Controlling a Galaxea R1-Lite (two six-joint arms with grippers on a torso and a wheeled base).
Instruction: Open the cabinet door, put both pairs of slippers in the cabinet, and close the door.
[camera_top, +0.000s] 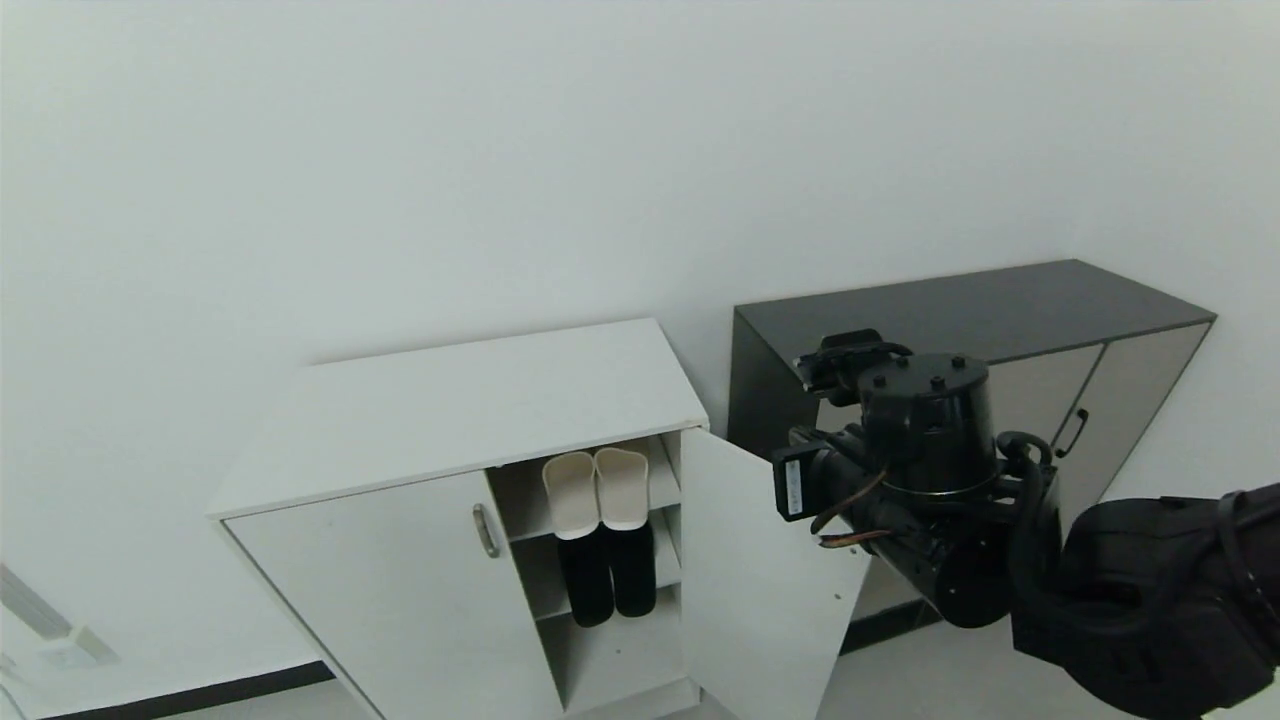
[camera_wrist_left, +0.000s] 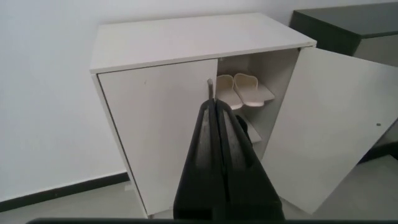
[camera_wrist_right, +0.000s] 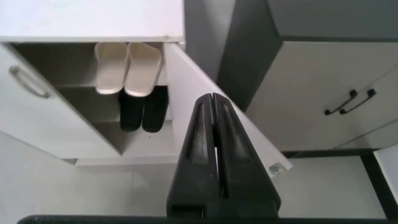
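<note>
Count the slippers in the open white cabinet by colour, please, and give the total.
White slippers: 2
Black slippers: 2
Total: 4

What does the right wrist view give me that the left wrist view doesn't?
Right wrist adds: the black slippers stored beneath the white slippers, and the handles on the dark cabinet. Left wrist adds: the closed left door at full height. Shared: the white slippers inside, the open right door, and each view's own gripper in front, right gripper and left gripper, both shut.
</note>
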